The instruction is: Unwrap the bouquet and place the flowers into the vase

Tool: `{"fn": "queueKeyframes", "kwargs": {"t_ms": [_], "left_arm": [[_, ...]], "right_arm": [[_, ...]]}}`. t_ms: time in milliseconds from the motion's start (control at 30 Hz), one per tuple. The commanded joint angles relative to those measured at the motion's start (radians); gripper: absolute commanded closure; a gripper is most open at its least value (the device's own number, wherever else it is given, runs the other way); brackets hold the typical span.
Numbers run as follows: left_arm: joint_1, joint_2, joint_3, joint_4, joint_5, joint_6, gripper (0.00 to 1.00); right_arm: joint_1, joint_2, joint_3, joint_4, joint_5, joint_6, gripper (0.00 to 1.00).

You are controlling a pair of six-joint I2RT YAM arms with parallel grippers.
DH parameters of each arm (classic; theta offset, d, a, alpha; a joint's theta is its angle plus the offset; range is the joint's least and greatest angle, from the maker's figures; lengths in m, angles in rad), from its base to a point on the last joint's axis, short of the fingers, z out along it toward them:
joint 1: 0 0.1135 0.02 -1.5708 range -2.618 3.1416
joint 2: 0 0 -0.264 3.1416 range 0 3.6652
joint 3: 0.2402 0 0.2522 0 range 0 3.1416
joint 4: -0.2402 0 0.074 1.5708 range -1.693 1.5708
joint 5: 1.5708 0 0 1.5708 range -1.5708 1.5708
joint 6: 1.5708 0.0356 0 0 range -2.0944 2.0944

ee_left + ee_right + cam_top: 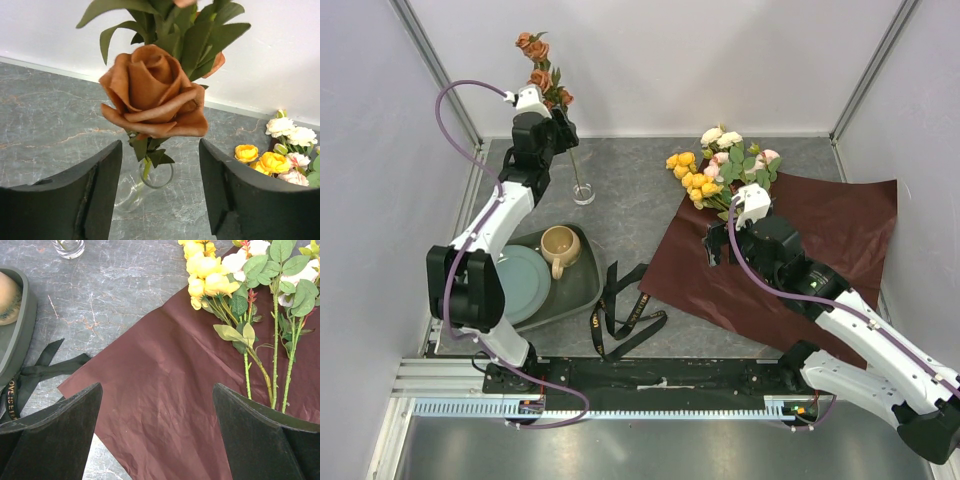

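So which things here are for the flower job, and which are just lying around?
For the job: rust-orange rose spray, standing in the clear glass vase; yellow, pink and cream flowers, lying on the maroon paper; black ribbon, already off.
Just lying about: tan mug, green plate, dark tray under them.

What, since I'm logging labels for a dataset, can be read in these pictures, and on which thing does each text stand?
"OVE IS LI": gold letters on the black ribbon, right wrist view. The string is cut off by the picture's edge and is only partly sharp.
Gold lettering on the same ribbon in the top view: too small to read.
No other words, numbers or signs show.
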Motion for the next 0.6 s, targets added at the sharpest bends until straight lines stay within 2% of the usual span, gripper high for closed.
{"fn": "queueKeyframes", "kwargs": {"t_ms": [0, 133, 233, 300, 433, 567], "left_arm": [[0.003, -0.073, 0.015, -0.051, -0.016, -0.051, 0.24], [0.003, -0.140, -0.001, -0.135, -0.005, -0.116, 0.08], [0.003, -0.218, -0.049, -0.204, 0.037, -0.214, 0.05], [0.003, -0.275, -0.133, -0.206, 0.070, -0.263, 0.03], [0.003, -0.450, -0.271, -0.204, 0.168, -0.298, 0.04], [0.002, -0.628, -0.411, -0.191, 0.399, -0.321, 0.08]], "right_arm": [[0.000, -0.004, -0.009, 0.040, -0.012, 0.016, 0.02], [0.000, 0.000, -0.015, 0.045, -0.012, 0.033, 0.02], [0.000, 0.040, -0.021, 0.045, 0.005, 0.055, 0.02], [0.001, 0.095, -0.021, 0.045, 0.029, 0.085, 0.02], [0.000, 0.215, 0.001, 0.029, 0.121, 0.159, 0.02], [-0.029, 0.374, 0.043, 0.017, 0.199, 0.203, 0.02]]}}
